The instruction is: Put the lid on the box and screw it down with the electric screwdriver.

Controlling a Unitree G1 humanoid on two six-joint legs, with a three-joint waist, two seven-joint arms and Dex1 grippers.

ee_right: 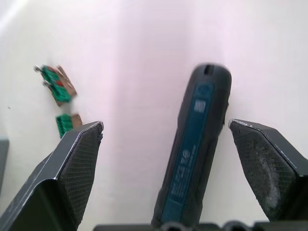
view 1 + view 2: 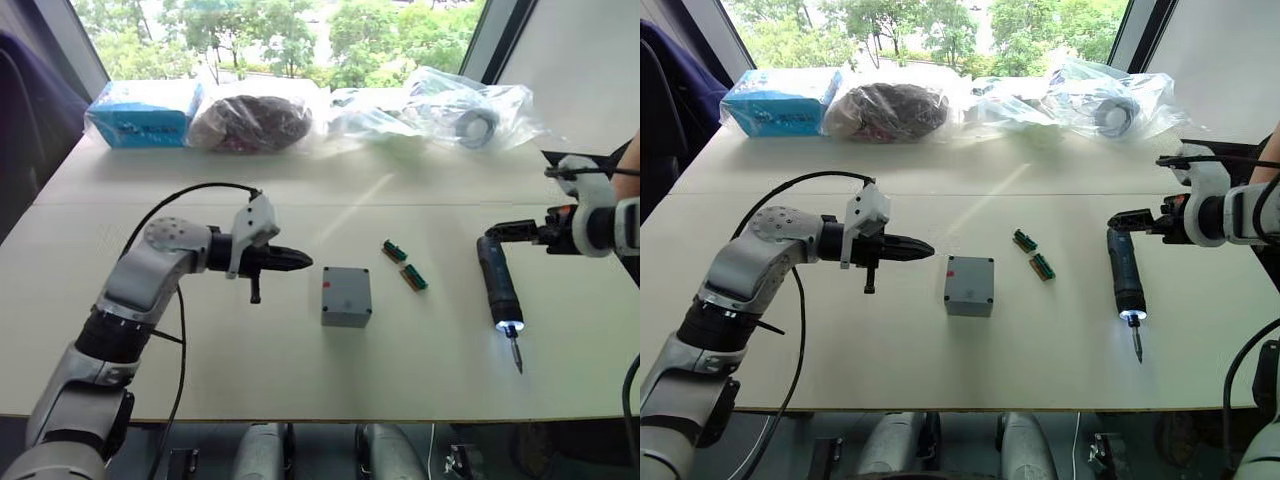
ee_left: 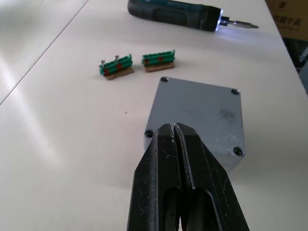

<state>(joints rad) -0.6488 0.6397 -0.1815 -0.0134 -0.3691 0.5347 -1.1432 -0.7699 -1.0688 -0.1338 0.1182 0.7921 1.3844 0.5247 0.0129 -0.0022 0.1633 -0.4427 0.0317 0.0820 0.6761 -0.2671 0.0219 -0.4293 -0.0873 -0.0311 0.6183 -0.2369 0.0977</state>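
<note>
The grey box (image 2: 345, 314) stands in the middle of the table with the lid (image 2: 346, 284) lying flat on top, its corner holes visible. My left gripper (image 2: 300, 260) is shut and empty, hovering just left of the box with its tips pointing at it. The black electric screwdriver (image 2: 500, 280) lies on the table to the right, bit toward the front edge and its tip light on. My right gripper (image 1: 166, 126) is open, one finger on each side of the screwdriver's rear end, with a gap on both sides.
Two small green pieces (image 2: 394, 251) (image 2: 414, 278) lie between the box and the screwdriver. A blue packet (image 2: 140, 112) and several plastic bags (image 2: 255, 120) line the far edge by the window. The table's front edge (image 2: 300, 415) runs well clear of the box.
</note>
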